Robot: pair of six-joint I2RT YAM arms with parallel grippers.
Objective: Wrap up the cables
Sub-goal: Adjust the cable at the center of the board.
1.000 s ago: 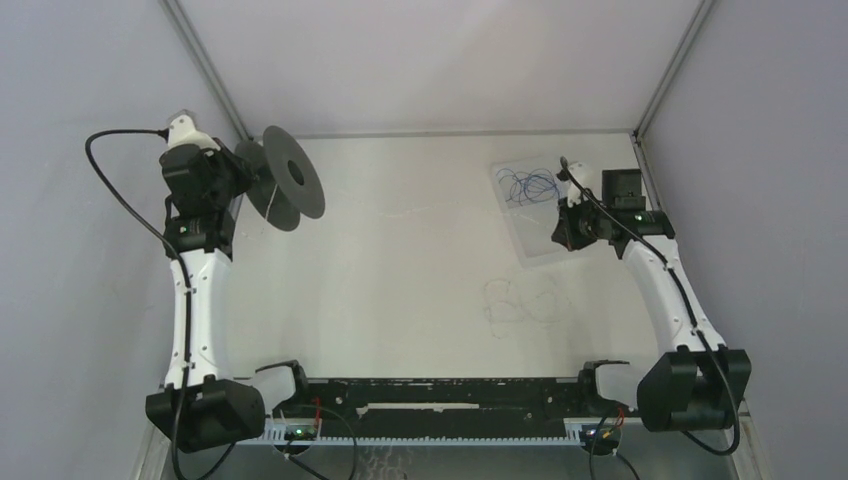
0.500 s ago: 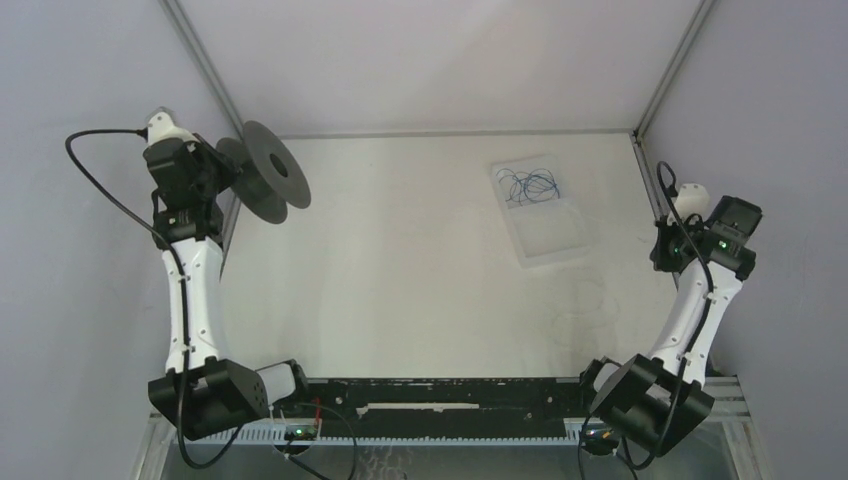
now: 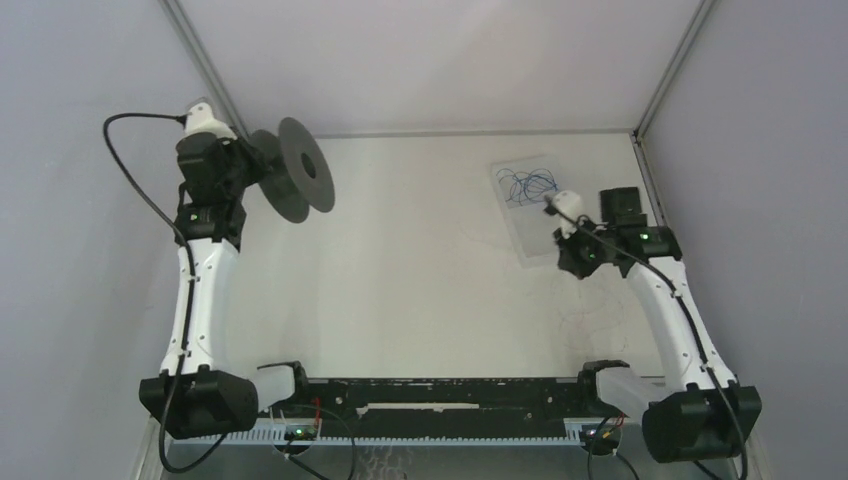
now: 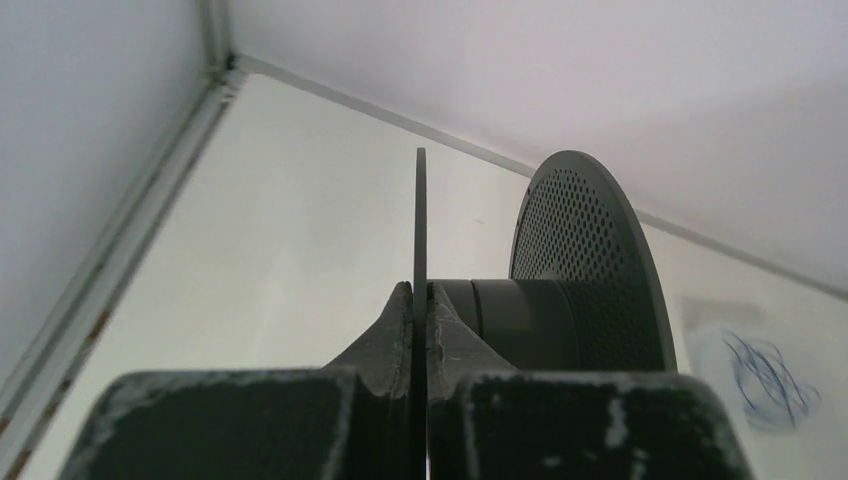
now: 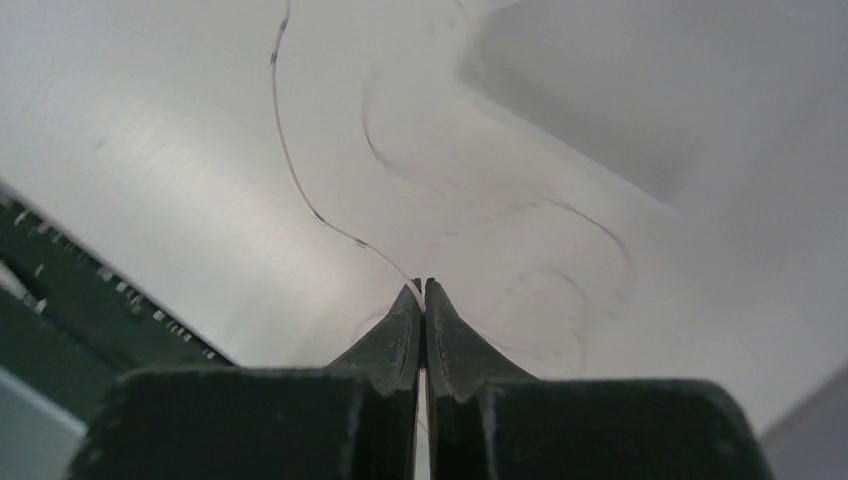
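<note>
Pinching very thin whitish flexible cord [image 5: 290, 172], right gripper [image 5: 421, 287] clenched at frame centre; cord trails toward upper left. Left gripper [image 4: 420, 290] clamped on black plastic spool [image 4: 590, 250] flange, overhead view's upper left.

The end of the thin cable [image 5: 318, 214] was hidden between the pinched tips of the right gripper [image 5: 421, 290]. From above, the cable was too faint to follow. The left gripper [image 4: 420, 300] covered the bottom of the black spool [image 4: 590, 260]. The blue wire [image 4: 765, 365] looked blurry, and the picture's edge cut off its tray [image 4: 705, 345].
</note>
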